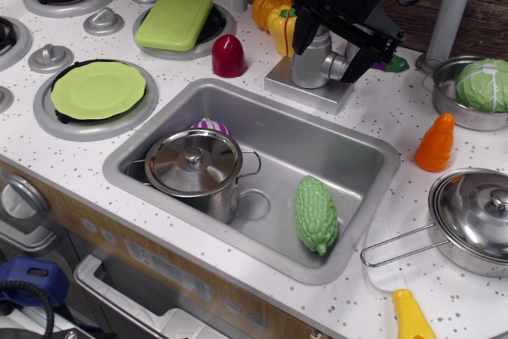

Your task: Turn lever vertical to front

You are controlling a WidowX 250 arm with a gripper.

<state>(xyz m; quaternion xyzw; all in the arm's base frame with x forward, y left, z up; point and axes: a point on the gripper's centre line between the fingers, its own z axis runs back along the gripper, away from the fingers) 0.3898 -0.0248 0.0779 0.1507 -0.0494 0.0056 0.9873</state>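
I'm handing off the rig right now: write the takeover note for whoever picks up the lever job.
Tool: black, down at the faucet body behind the sink, straddling it; whether it is clamped cannot be told.
Lever: short grey stub on the faucet's right side, mostly hidden by the tool fingers.
Done: tool is at the faucet.
Left: confirm grip on the lever, then turn it to front; final position not yet visible.
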